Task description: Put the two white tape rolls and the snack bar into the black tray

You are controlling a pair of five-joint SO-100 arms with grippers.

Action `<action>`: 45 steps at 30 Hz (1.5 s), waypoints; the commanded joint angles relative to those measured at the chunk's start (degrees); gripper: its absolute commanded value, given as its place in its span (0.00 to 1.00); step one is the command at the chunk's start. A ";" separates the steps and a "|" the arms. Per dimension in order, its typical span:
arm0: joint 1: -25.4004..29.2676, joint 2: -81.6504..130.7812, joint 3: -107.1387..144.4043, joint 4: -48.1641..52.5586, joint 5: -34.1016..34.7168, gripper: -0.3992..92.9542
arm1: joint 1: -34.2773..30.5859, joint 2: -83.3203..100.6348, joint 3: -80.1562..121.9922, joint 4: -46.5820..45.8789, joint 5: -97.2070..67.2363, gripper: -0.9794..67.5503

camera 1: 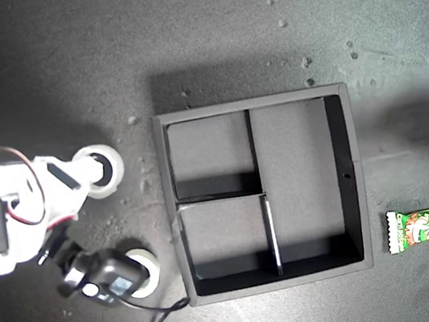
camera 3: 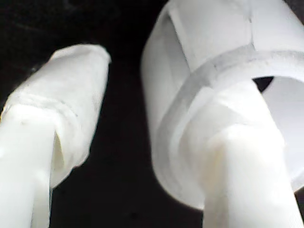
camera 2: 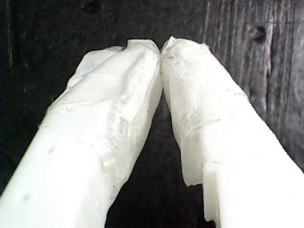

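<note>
My second gripper is spread, one finger through the white tape roll near the black tray for lifting, while my first gripper is closed empty.

Under me lies a dark table with pale crumbs scattered beyond its middle.

Overhead light falls unevenly on my exterior view: the dark table shows a pale glare patch, corners dim. Both wrist views are soft, their white fingers overexposed against near-black ground.
</note>
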 commanded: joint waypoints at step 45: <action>-4.13 -60.21 -110.48 49.66 13.62 0.01 | -8.00 -0.26 -15.03 -15.38 -57.48 0.56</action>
